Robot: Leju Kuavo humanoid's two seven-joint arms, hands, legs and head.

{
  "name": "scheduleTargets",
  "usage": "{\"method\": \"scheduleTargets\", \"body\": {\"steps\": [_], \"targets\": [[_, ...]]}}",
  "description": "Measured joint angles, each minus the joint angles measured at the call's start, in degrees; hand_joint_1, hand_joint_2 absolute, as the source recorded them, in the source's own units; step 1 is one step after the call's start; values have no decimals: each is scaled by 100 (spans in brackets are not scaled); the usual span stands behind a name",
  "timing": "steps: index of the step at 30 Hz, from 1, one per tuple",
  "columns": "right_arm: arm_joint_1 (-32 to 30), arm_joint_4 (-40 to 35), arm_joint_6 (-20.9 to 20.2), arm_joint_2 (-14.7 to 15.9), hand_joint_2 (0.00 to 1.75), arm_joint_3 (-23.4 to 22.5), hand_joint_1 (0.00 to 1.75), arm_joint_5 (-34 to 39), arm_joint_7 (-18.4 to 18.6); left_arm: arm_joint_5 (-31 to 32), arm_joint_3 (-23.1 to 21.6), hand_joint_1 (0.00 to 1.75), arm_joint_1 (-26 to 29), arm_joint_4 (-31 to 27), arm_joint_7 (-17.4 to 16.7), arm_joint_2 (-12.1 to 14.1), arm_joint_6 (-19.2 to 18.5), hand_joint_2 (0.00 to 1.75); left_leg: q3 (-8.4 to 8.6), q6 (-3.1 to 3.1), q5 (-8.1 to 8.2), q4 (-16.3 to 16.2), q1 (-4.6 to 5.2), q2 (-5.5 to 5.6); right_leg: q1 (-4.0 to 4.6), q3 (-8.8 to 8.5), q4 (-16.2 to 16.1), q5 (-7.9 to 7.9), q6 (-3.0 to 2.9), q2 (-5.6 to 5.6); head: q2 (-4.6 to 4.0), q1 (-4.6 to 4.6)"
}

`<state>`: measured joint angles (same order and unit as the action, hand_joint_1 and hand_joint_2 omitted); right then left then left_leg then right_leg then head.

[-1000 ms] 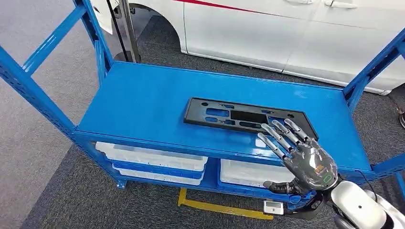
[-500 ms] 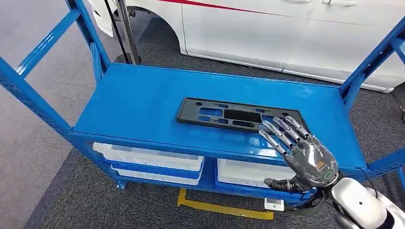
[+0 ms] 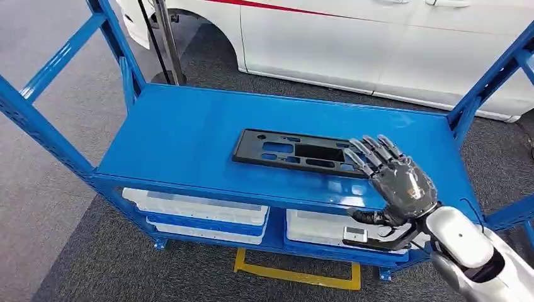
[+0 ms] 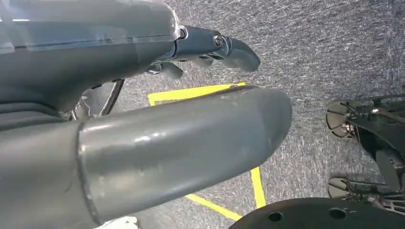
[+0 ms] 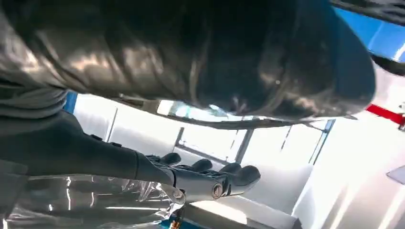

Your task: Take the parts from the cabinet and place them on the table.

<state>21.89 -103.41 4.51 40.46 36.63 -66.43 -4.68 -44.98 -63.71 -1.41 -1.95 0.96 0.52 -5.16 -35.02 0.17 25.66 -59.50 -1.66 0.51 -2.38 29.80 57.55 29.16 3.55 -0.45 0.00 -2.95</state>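
Right hand raised over the black panel on the blue shelf.

The flat black panel (image 3: 301,153) lies on the top board of the blue shelf unit (image 3: 189,135), toward its right half. The right hand (image 3: 395,179) hovers above the panel's right end, fingers (image 3: 371,151) spread and holding nothing. The left hand (image 4: 143,119) hangs over grey carpet (image 4: 310,43) marked with yellow tape (image 4: 191,93); its fingers are open. White bins (image 3: 198,211) sit on the lower shelf, and a white car (image 3: 378,44) stands behind.
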Motion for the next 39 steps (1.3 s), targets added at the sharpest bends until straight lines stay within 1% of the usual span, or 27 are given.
{"method": "scheduleTargets", "body": {"steps": [3,5,7,10,14,20,29,36,39], "targets": [[126,192,-223,-144,0,17,0,107,31,9,-13,0,-2,0,2,0,-2,0,0,0,0,2,0,-1,1,0,2,0,0,1,0,0],[306,476,-383,-332,0,46,0,155,61,7,-18,0,-9,2,2,0,-13,0,2,-2,-1,1,0,-2,1,3,5,0,0,6,0,0],[449,746,-449,-499,0,77,0,184,59,-11,-18,0,-24,7,0,0,-48,0,2,-6,-4,1,-1,0,1,2,8,0,0,0,0,0],[592,1112,-442,-708,0,138,0,197,31,-45,-18,0,-23,13,-15,0,-85,0,2,-7,-5,1,-1,3,1,3,12,0,-1,-6,0,0],[686,1360,-435,-850,0,212,0,199,-11,-87,-18,0,-21,24,-44,0,-105,0,2,-7,-5,1,-1,3,1,4,14,1,-2,-6,0,0],[762,1530,-435,-949,0,284,0,206,-26,-151,-20,0,-18,28,-48,0,-118,0,1,-7,-5,2,-1,3,2,5,15,5,-7,-7,0,0],[782,1681,-427,-979,0,315,0,225,-44,-183,-20,0,-14,31,-42,-2,-138,0,2,-7,-5,1,-1,3,1,5,15,4,-7,-7,0,0],[785,1751,-409,-1001,0,352,0,232,-63,-229,-20,0,-14,46,-33,-2,-144,0,-1,-4,-3,-10,18,4,-13,6,11,1,-5,-7,0,0],[785,1769,-409,-1008,0,354,0,236,-81,-249,-20,0,-14,46,-33,0,-144,0,-8,10,7,-24,35,4,-28,7,10,-1,-1,-8,0,0]]}}
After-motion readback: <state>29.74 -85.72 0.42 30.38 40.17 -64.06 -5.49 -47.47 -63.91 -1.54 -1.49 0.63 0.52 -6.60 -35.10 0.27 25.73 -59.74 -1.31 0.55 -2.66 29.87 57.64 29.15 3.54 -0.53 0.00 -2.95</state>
